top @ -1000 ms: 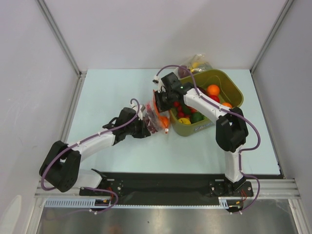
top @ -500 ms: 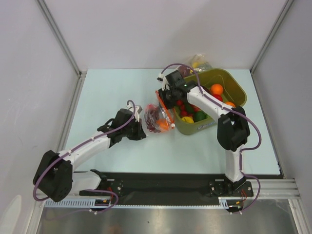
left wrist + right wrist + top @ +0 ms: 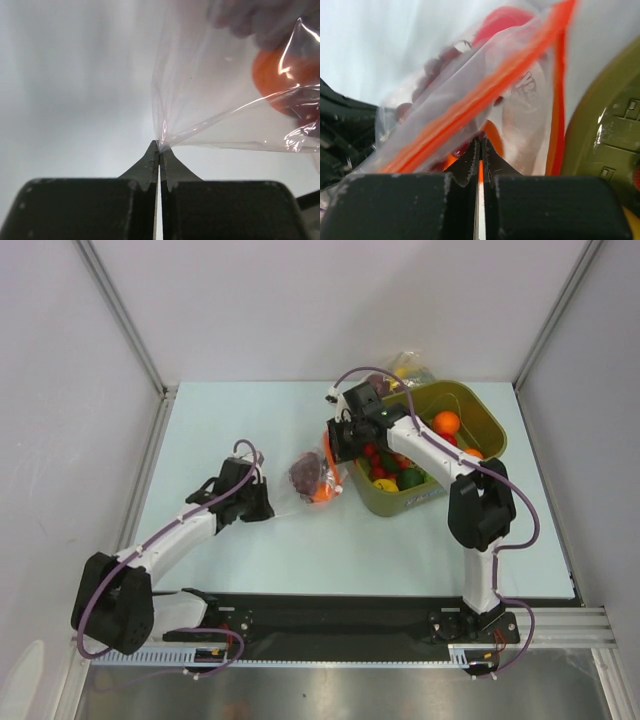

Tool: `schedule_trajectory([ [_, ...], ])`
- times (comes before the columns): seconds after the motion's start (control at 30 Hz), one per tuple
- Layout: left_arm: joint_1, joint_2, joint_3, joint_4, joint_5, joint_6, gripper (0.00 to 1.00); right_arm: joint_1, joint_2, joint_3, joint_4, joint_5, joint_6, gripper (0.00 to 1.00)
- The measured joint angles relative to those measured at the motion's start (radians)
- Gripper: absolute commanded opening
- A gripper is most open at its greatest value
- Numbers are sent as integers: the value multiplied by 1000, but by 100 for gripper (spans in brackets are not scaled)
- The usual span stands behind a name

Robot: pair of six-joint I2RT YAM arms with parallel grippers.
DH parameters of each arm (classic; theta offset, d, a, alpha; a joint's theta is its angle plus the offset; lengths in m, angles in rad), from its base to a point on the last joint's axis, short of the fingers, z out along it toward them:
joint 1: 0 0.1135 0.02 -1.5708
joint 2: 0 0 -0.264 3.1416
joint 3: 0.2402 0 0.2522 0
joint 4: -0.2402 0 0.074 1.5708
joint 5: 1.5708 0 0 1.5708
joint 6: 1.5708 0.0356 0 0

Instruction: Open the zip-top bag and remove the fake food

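Pale blue table [image 3: 220, 430], frame centre: crinkly clear zip-top bag [image 3: 312, 480] held taut. Left gripper [image 3: 266, 506] pinches its bottom corner and right gripper [image 3: 336, 450] clamps beside the red-orange zip strip [image 3: 485, 95], probably to spill the glossy plastic fruit [image 3: 280, 80].

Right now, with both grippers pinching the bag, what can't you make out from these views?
- How far the mouth of the zip-top bag is open: the right gripper covers it from above, and the right wrist view is too close and blurred.
- Fruit count inside: too small from above, and the left wrist view shows only an orange fruit and dark grapes, cut by the edge.
- Some bin contents: hidden under the right arm, top view.
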Motion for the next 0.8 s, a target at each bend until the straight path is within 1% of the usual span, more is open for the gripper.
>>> schedule_trajectory([
  [0.17,69,2,-1,-41,-11,16,0,-23,-24,0,4,9,0,0],
  [0.47,76,98,2,-45,-10,24,0,-32,-32,25,-13,-45,-3,0],
  [0.6,76,153,33,-47,-9,25,0,-31,-45,39,-23,-81,0,0],
  [0.8,84,192,84,-46,0,25,0,-33,-96,82,-45,-97,0,0],
])
